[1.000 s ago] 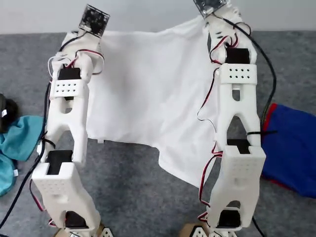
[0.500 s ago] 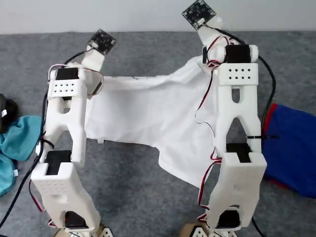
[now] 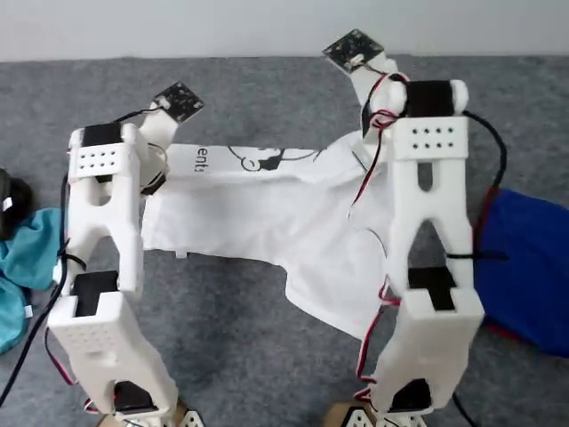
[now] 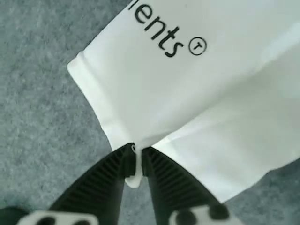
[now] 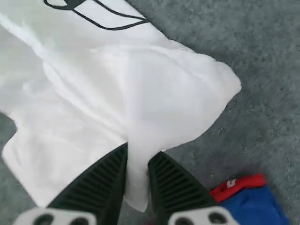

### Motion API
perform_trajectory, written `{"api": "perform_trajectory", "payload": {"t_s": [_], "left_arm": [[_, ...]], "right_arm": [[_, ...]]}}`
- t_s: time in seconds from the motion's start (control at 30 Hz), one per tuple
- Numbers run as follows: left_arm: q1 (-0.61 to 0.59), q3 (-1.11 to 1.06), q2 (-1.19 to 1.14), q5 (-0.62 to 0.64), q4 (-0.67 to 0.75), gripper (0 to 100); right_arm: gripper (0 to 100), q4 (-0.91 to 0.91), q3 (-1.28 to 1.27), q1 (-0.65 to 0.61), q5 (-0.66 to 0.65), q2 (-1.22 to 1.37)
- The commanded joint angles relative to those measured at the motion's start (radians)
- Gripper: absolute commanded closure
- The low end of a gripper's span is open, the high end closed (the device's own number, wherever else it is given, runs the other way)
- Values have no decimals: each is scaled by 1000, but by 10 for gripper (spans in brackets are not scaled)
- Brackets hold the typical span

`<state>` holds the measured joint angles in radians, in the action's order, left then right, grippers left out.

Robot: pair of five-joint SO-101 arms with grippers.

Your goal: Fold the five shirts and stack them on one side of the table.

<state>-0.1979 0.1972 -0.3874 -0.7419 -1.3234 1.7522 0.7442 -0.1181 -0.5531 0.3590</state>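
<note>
The white shirt is spread on the grey surface between the two arms. Its far edge is turned over towards the arms, so that a printed band is exposed. The left claw is closed on the folded hem at one corner. The right claw is clamped on a bunch of the same cloth at the other side. A blue shirt is noted beside the right arm, and a teal shirt beside the left.
</note>
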Motion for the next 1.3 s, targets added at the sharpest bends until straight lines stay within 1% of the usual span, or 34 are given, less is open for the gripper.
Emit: {"api": "perform_trajectory", "payload": {"t_s": [0.0,0.27,0.4,0.57,0.73,0.83,0.93,1.03,1.1,1.17,1.27], "left_arm": [[-21,47,8,-15,-28,995],[-17,47,9,-97,-155,995],[-18,45,8,-100,-181,994],[-12,42,6,-100,-183,994],[-5,39,5,-100,-183,994],[-5,39,5,-100,-183,961],[-5,39,5,-100,-183,930],[-5,39,5,-100,-183,927],[-5,39,5,-100,-183,926],[-5,39,5,-100,-183,899],[-3,41,12,-98,-203,844]], "right_arm": [[989,47,-146,-28,18,-163],[989,42,-603,-33,26,-458],[989,42,-810,-38,66,-591],[988,35,-1025,-97,72,-713],[988,-16,-1174,-108,101,-779],[988,-41,-1244,-108,101,-792],[988,-62,-1283,-110,101,-792],[987,-76,-1286,-110,100,-785],[956,-81,-1286,-108,100,-785],[876,-77,-1284,-99,114,-789],[755,-77,-1274,-90,204,-792]]}}
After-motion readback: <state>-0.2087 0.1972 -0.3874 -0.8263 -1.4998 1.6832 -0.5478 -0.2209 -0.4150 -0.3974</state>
